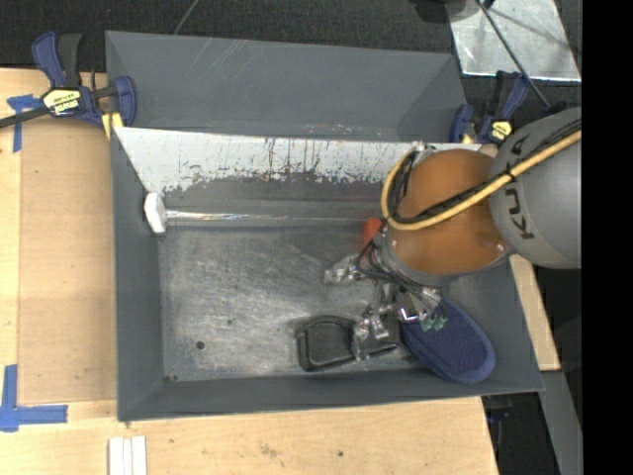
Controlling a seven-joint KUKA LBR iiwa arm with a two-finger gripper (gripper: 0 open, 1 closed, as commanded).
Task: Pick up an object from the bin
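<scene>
Sitting by the near wall of the grey metal bin [138, 295] is a black flat rounded-rectangular thing with a raised rim [321, 345], plastic or rubber, cannot tell which. It is the task's thing here and the landmark for the rest.

The pincer [374, 331] is down at the right end of the black thing, touching it or just above it, cannot tell which. Its metal parts overlap there, so I cannot tell how far the pincer is open or whether it has hold of anything.

Just right of the black thing, on the other side of the pincer, lies a dark blue oval padded fabric thing [460, 352]. It is angled into the near right corner, with its upper end tucked under the wrist.

Behind and right of the black thing is the rounded orange wrist cover [445, 226], with a yellow cable [465, 204] looped over it. The silver arm [554, 206] runs off further right.

Behind the black thing, at the left edge of the cover, is a small red thing [371, 229], mostly hidden, kind unclear. Behind and left of the black thing the bin floor is bare and scratched.

Far back and well left of the black thing, a small white blocky piece [155, 213] sits at the foot of the back wall.
</scene>
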